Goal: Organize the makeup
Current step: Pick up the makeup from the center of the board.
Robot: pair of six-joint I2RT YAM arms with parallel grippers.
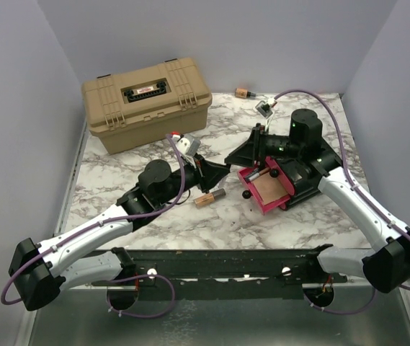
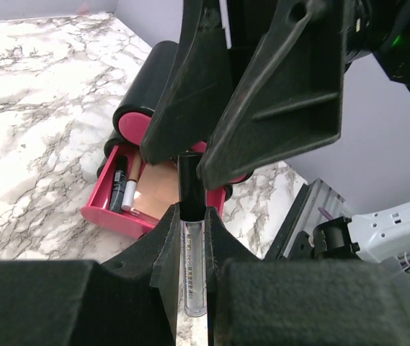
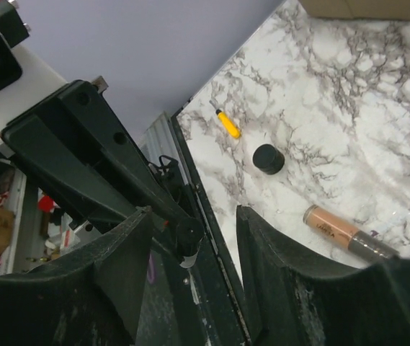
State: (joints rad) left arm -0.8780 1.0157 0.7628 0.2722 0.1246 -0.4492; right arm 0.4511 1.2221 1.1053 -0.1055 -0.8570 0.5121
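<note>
My left gripper [image 2: 192, 216] is shut on a slim clear tube [image 2: 192, 267] with a black cap [image 2: 190, 176], held in the air and pointing at the right gripper. My right gripper [image 3: 194, 231] is open, its fingers [image 2: 284, 94] either side of that cap [image 3: 189, 234] with a gap showing. The two grippers meet at mid-table [image 1: 226, 164]. Just behind lies an open pink drawer [image 1: 253, 196] holding a slim black tube [image 2: 118, 184], a white tube [image 2: 131, 191] and a copper-pink compact [image 2: 158, 191]. A copper lipstick tube [image 1: 210, 198] lies on the marble, and a black round jar [image 3: 268, 158] beyond it.
A tan toolbox [image 1: 147, 101] stands at the back left. A yellow-handled screwdriver [image 3: 228, 124] lies near the table's front rail. A small copper tube [image 1: 244, 92] lies at the back wall. The black organizer box [image 1: 305, 180] sits under the right arm, by the pink drawer.
</note>
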